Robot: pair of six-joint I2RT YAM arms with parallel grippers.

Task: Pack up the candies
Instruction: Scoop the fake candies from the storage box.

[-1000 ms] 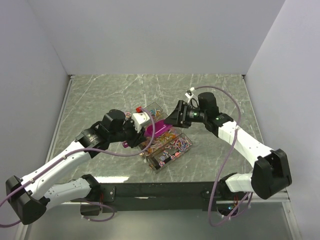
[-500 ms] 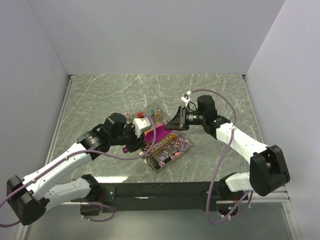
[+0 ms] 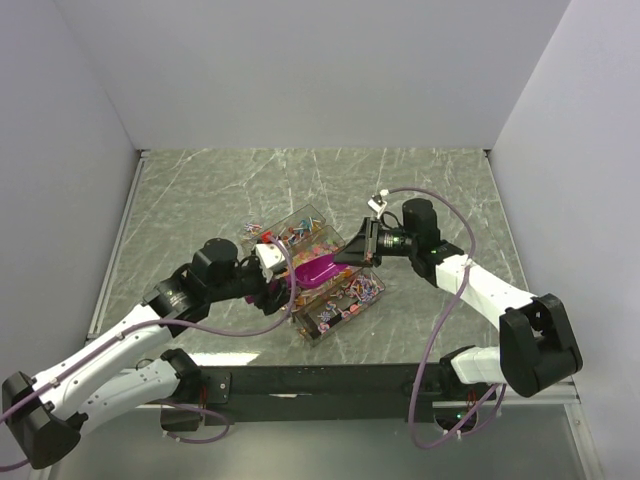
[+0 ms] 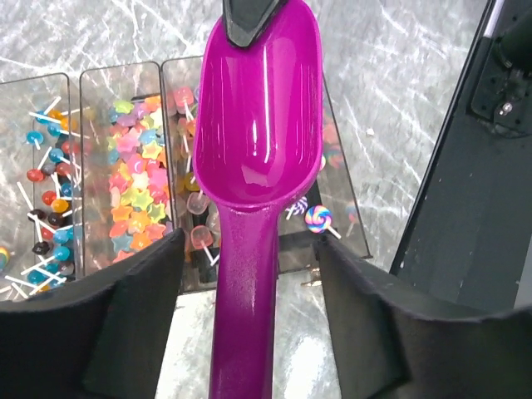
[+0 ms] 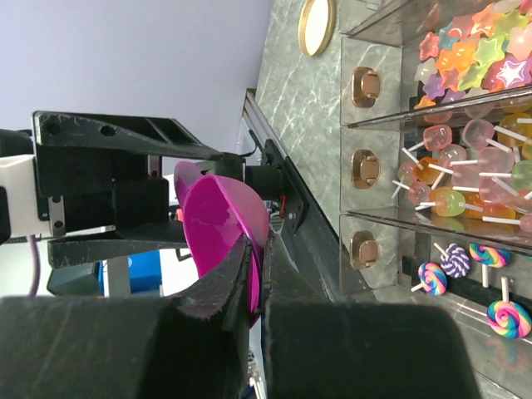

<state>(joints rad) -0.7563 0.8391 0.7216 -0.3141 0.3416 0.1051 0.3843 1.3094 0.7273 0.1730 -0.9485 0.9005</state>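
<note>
Reaching in from the left, the left tool stands with its jaws wide apart either side of the handle of the one magenta scoop, a gap showing on each side, so it grips nothing. The handle's end is cut off at the bottom of the left wrist view. The scoop's empty bowl hangs over a clear compartment box on the surface and hides much of the third compartment. The candies lie in the compartments: ball lollipops, then stars, then pale lollipops. From above they are too small to count, and whether the clear parts make one box or two is unclear. On the right, the right tool is closed tight on the bowl's front lip. Its wrist view shows three brass knobs, four swirl lollipops, and one round tan lid cut by the top edge
</note>
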